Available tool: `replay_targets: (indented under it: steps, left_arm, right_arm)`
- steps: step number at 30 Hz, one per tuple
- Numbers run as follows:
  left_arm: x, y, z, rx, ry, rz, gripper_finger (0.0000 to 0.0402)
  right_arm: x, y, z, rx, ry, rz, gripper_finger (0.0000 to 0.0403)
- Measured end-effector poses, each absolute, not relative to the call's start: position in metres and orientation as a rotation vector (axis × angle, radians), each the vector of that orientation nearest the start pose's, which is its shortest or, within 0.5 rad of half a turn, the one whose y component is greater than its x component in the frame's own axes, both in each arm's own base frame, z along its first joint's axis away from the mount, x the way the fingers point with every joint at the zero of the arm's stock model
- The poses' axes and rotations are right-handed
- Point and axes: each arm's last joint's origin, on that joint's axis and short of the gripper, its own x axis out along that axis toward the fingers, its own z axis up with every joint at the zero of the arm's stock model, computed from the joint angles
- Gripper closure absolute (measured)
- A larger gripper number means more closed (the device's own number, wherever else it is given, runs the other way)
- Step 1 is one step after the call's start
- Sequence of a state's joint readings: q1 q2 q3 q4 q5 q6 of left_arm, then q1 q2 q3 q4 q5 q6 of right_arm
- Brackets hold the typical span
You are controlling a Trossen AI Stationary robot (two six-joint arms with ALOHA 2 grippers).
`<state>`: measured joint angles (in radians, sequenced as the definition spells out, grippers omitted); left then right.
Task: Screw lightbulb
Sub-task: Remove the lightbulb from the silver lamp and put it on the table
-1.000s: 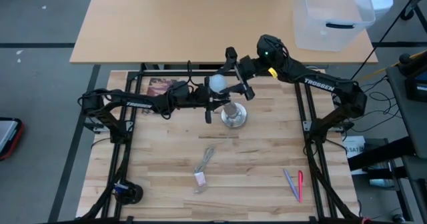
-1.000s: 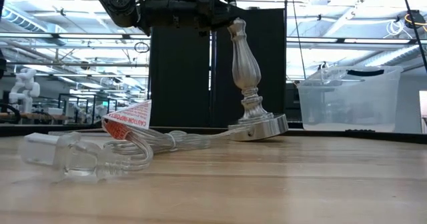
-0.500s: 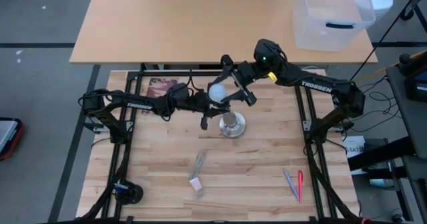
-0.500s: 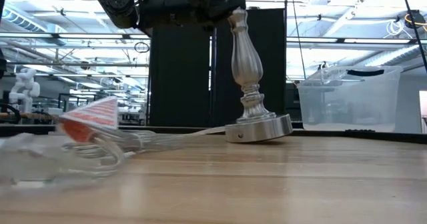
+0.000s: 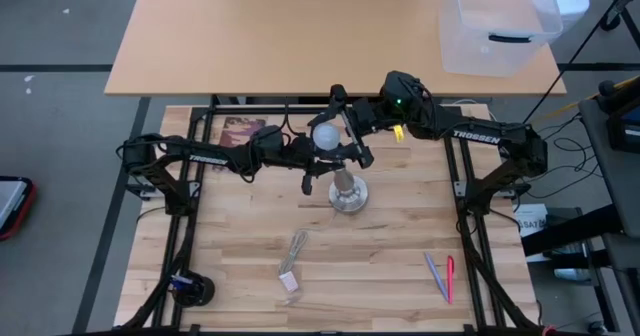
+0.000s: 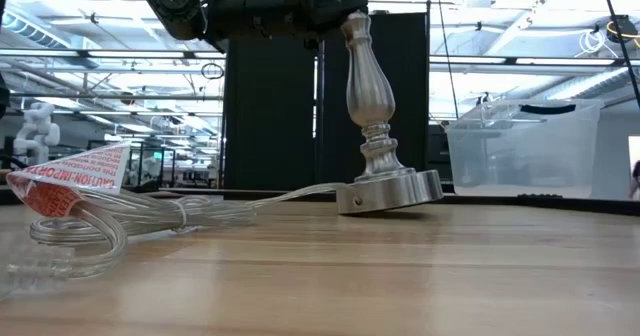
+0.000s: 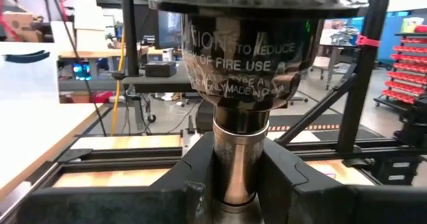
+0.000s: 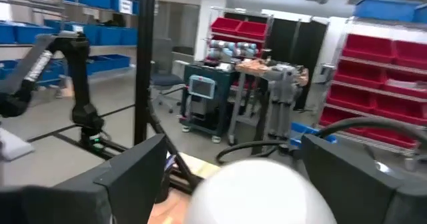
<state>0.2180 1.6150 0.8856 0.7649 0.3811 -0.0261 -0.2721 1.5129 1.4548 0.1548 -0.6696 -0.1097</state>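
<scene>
A: At the near edge of the worktop (image 6: 420,276), what lies closest?

B: A coiled clear power cord (image 6: 90,231) with a red-and-white caution tag (image 6: 70,176); it trails back to the silver lamp stand (image 6: 375,126). Off to the right, near the front, lie two pens (image 5: 441,276), one pink.

A: And the stand itself?

B: It is tilted, its round base partly lifted off the wood. The left gripper (image 5: 318,164) has its fingers (image 7: 293,184) clamped on the stand's neck, just below the black socket (image 7: 243,51) with printed warning text.

A: Where is the lightbulb?

B: The lightbulb (image 5: 325,135) sits on top of the socket, above the stand. It is small, white and frosted, a smooth round globe; its screw base is hidden from view. In the right wrist view the globe (image 8: 257,191) fills the space between the fingers.

A: So the right gripper has it?

B: The right gripper (image 5: 345,126) straddles the bulb with its fingers (image 8: 133,171) spread wide to either side, clear of the glass.

A: Beyond that?

B: A second tan table (image 5: 280,36) with a clear plastic bin (image 5: 500,26) on its far right corner.
</scene>
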Motion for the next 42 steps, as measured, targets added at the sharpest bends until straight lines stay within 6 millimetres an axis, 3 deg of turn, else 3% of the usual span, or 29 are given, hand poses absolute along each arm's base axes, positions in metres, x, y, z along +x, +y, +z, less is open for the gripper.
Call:
replay_targets:
  steps: [7,11,15,21,31,42]
  left_arm:
    - [0.343,0.067,0.25,-0.024,-0.014,-0.106,0.0326]
    - [0.343,0.067,0.25,-0.024,-0.011,-0.091,0.0326]
    - [0.343,0.068,0.249,-0.019,-0.008,-0.078,0.0326]
    - [0.343,0.068,0.249,-0.017,-0.008,-0.061,0.0326]
    - [0.343,0.069,0.249,-0.012,-0.008,-0.052,0.0326]
    - [0.343,0.069,0.249,-0.012,-0.008,-0.037,0.0326]
  right_arm:
    - [0.317,-0.059,0.441,-0.256,-0.15,0.24,0.0058]
    - [0.298,-0.041,0.455,-0.299,-0.148,0.164,0.0057]
    - [0.291,-0.022,0.456,-0.303,-0.084,0.029,0.0057]
    - [0.303,-0.001,0.448,-0.279,-0.014,-0.344,0.0057]
    - [0.338,0.032,0.423,-0.314,0.033,-0.703,0.0057]
    - [0.374,0.038,0.389,-0.36,0.091,-0.916,0.0057]
